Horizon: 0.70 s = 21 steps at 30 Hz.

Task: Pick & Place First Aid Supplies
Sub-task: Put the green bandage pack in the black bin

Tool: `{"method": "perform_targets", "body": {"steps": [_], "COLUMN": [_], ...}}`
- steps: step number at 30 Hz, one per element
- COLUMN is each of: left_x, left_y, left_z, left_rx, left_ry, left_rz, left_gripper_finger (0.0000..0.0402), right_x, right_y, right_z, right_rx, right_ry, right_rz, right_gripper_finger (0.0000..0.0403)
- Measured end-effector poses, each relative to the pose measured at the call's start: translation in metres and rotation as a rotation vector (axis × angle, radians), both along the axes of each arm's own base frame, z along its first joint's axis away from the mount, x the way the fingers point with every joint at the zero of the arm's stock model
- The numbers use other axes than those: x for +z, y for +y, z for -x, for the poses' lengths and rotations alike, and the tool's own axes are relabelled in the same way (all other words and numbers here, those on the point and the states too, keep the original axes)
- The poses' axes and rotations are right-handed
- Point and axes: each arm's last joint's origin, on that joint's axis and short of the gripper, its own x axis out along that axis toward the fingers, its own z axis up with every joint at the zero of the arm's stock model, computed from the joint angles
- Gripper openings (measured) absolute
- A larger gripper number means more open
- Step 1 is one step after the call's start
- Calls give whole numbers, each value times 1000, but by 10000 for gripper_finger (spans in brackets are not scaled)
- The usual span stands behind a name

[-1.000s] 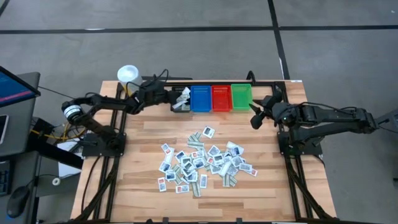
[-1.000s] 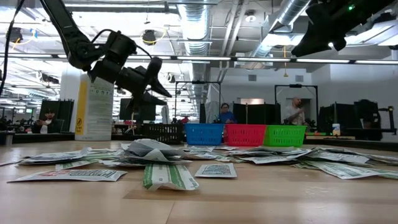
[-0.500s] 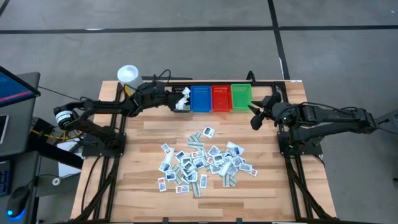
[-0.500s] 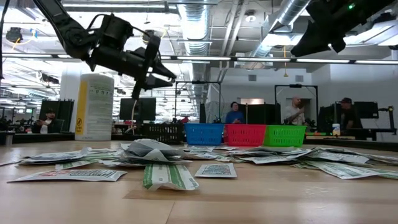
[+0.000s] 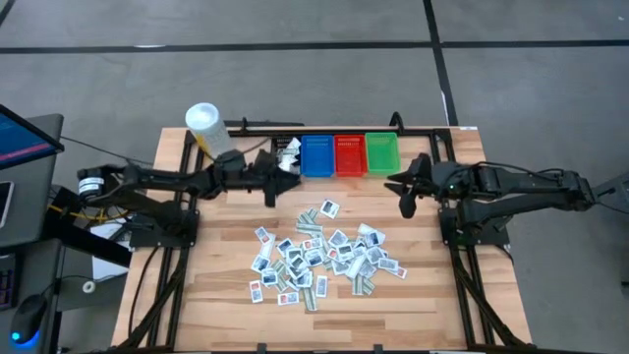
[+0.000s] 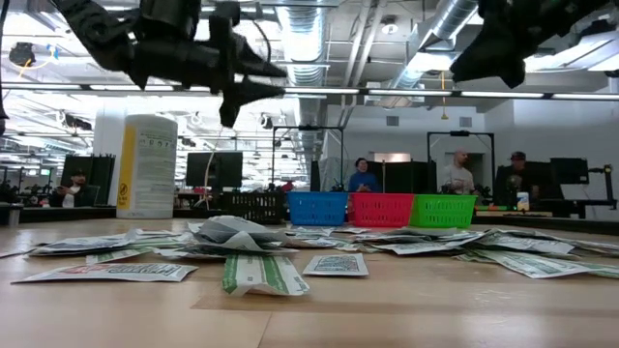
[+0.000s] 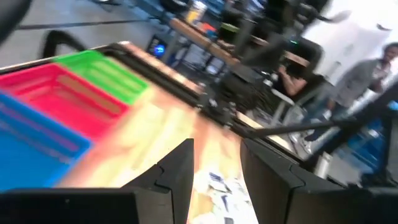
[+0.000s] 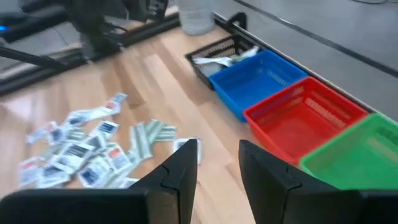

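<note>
the first aid packets (image 5: 319, 254) lie heaped at mid-table, a few in the black bin (image 5: 286, 157). the left gripper (image 5: 276, 184) reaches high across the table beside that bin, fingers spread, empty. the right gripper (image 5: 405, 196) hangs near the green bin (image 5: 381, 152), fingers apart, holding nothing.

Bright, even overhead lighting, soft shadows (left wrist view motion-blurred)
</note>
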Motion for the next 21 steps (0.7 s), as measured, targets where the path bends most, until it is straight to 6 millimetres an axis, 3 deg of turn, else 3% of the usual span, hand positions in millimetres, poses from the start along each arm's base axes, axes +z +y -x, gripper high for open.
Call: {"method": "perform_targets", "body": {"steps": [11,21], "left_x": [10,10], "left_y": [-65,-101], "left_z": [-2,2], "left_rx": [-102,-96], "left_ry": [-40,-40], "left_rz": [-49,-59], "left_gripper_finger": [131,131], "right_x": [-1,-24], "right_y": [25,51], "right_z": [-7,-47], "right_rx": [175,282], "right_ry": [-9,74], "right_rz": [-11,8], "right_gripper_finger": [113,113]}}
